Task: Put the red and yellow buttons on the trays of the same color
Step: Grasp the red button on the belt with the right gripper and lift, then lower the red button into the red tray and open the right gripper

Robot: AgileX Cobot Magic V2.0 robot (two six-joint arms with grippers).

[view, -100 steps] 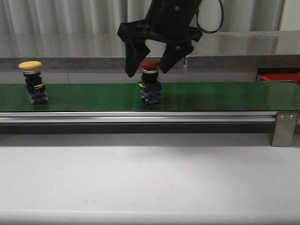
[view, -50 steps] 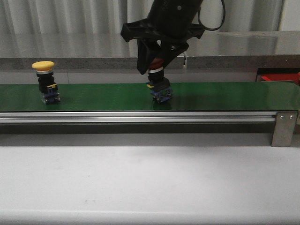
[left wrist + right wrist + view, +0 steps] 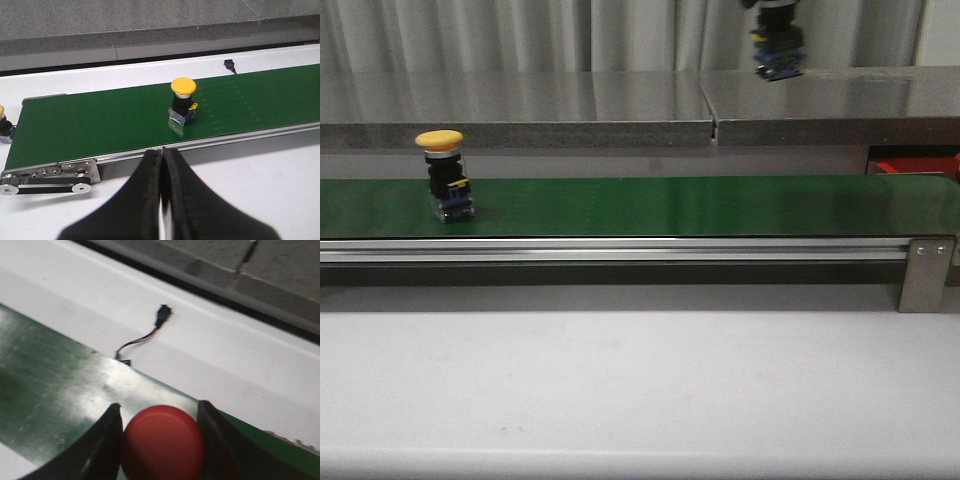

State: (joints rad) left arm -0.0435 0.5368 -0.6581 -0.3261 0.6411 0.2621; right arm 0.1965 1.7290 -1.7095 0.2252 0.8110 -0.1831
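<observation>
Yellow button (image 3: 443, 173) sits on the green belt (image 3: 670, 205) at the left. Left gripper (image 3: 161, 165) is pressed together, holding nothing. Right gripper (image 3: 159, 420) pinches the red button (image 3: 163, 442); up high in front view, only its base shows, cap cut off.

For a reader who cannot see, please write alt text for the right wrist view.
The right tool grips a red button by its cap, above the edge of a green conveyor belt. Beyond lies a white surface with a small black cable.
</observation>
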